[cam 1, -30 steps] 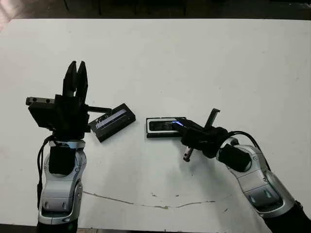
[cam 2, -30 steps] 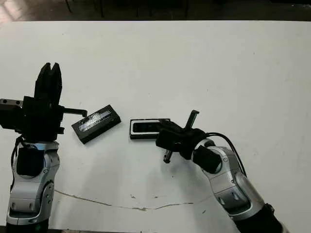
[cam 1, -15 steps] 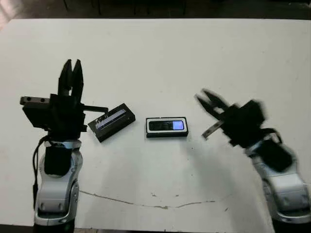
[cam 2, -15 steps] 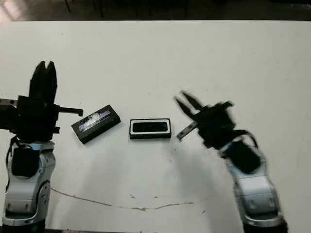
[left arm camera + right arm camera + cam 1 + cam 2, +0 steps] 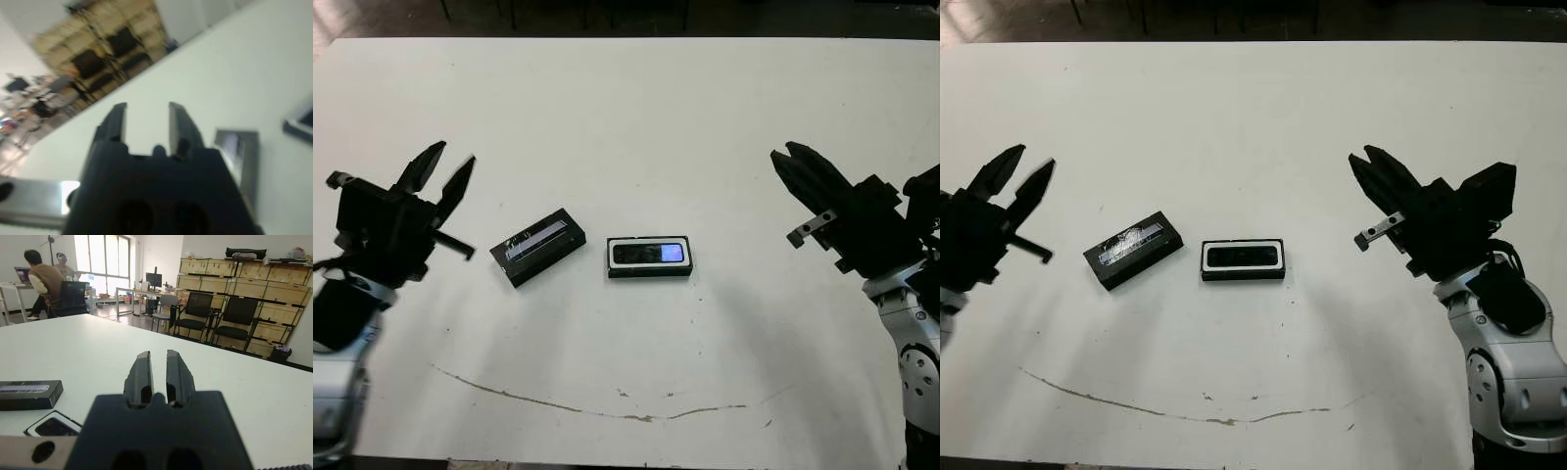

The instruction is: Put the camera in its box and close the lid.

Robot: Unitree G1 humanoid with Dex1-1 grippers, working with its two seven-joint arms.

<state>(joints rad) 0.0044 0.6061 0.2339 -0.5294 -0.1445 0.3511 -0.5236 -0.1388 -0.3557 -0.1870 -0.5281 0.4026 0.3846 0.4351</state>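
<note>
Black and slim, the camera [image 5: 649, 254] lay seated in the box [image 5: 650, 272] at mid-counter [image 5: 636, 117], with the lid [image 5: 538, 246] just beside it, still off. The right claw [image 5: 800, 172] had released the camera and withdrawn well clear, so only closing remained. It was empty, fingers slightly apart. The left claw [image 5: 440, 170] was also empty, fingers parted, near the lid.
</note>
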